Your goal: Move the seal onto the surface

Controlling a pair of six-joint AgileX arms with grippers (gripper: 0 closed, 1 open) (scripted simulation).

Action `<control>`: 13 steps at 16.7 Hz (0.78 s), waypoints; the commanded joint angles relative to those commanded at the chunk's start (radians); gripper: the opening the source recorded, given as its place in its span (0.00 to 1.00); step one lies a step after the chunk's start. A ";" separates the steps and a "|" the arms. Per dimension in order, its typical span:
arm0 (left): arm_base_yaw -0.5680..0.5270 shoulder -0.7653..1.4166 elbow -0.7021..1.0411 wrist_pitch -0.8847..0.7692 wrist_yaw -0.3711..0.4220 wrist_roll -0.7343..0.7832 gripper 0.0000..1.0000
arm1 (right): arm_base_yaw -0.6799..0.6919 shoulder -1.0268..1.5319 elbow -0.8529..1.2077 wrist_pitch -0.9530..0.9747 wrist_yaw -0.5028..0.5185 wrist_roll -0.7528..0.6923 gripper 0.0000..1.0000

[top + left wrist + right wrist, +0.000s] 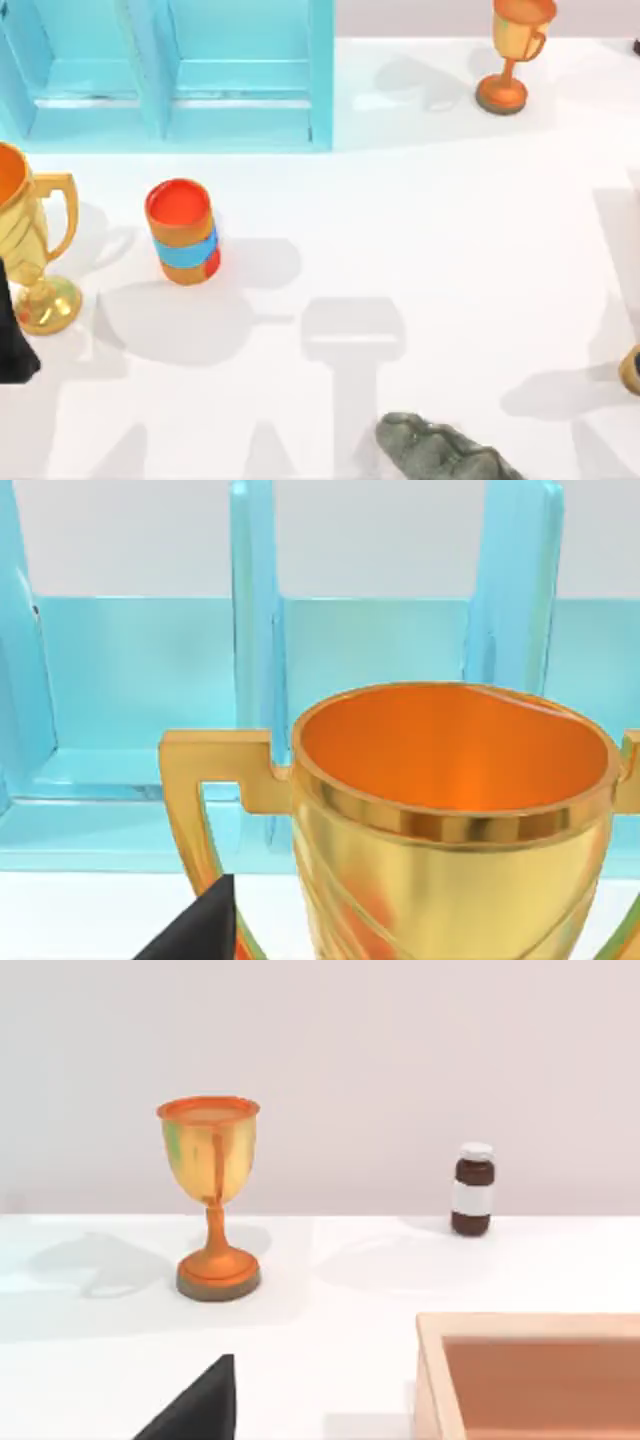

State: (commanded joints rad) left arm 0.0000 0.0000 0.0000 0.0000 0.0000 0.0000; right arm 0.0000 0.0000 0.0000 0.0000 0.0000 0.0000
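The white tabletop surface [450,230] spreads across the top view. A small golden-brown thing [632,370] is cut off by the right edge of that view; I cannot tell whether it is the seal. A black part of my left gripper [15,345] stands at the table's left edge, beside a large gold trophy cup [25,250]. The left wrist view has that cup [450,810] close up, with a black gripper tip [200,930] beside it. A black tip of my right gripper [200,1400] appears low in the right wrist view, above the white table.
A light-blue shelved cabinet [170,70] stands at the back left. An orange cup with a blue band [183,232] is left of centre. A small orange goblet [515,50] is at the back right. A grey-green stone figure [440,450] lies at the front. A brown bottle [473,1190] and wooden box [530,1375] lie beyond.
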 joint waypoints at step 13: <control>0.000 0.000 0.000 0.000 0.000 0.000 1.00 | -0.212 0.680 0.569 -0.517 -0.001 -0.211 1.00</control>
State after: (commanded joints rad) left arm 0.0000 0.0000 0.0000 0.0000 0.0000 0.0000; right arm -0.2124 0.6804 0.5688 -0.5170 -0.0012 -0.2112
